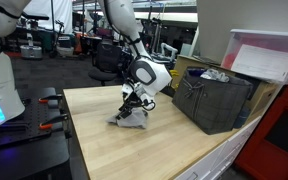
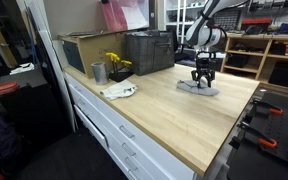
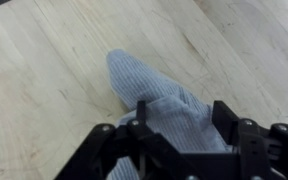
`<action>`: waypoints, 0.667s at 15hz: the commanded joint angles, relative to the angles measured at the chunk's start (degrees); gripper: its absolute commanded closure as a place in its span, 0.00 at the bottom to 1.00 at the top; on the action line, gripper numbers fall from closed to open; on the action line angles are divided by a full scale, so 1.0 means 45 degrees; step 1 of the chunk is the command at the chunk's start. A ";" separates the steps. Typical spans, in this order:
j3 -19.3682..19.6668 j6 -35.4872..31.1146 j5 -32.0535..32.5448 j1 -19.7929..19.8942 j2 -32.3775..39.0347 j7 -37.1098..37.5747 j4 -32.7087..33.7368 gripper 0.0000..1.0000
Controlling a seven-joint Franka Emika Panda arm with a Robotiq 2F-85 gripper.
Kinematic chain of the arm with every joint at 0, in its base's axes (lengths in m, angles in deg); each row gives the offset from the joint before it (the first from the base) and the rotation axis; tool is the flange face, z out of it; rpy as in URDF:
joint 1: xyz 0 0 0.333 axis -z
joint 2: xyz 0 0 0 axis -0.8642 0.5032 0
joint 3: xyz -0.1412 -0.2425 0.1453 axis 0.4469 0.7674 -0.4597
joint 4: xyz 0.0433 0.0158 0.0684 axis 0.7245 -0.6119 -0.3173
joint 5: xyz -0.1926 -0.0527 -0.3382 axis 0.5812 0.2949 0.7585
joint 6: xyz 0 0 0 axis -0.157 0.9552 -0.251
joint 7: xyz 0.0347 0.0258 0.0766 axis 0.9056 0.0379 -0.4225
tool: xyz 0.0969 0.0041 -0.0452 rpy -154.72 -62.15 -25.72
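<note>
From where I stand, the gripper (image 1: 134, 103) hangs tilted over a grey cloth (image 1: 132, 119) lying near the middle of the pale wooden table (image 1: 104, 150), well apart from the dark crate (image 1: 214, 100) at the table's far edge. I reckon the tilted pose suits a limp thing lying flat, which offers nothing to take from the side.

In the wrist view the fingers (image 3: 140, 112) stand apart, one on each side of a raised fold of the cloth (image 3: 149, 80). They look open around it, and I cannot tell if they press the fabric yet.

The cloth is soft, finely ribbed knit, blue-grey, rounded at its free end like a sock toe and slightly rumpled under the gripper (image 3: 181, 120). Its free end rests directly on the wood.
</note>
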 commanded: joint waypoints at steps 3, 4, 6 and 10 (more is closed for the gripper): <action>0.0282 0.0448 -0.0112 -0.0356 -0.1204 0.0516 -0.0858 0.78; 0.0291 0.0478 -0.0091 -0.0406 -0.1269 0.0520 -0.0881 0.85; 0.0298 0.0491 -0.0043 -0.0513 -0.1389 0.0540 -0.0960 1.00; 0.0309 0.0400 0.0062 -0.0785 -0.1503 0.0610 -0.1141 0.98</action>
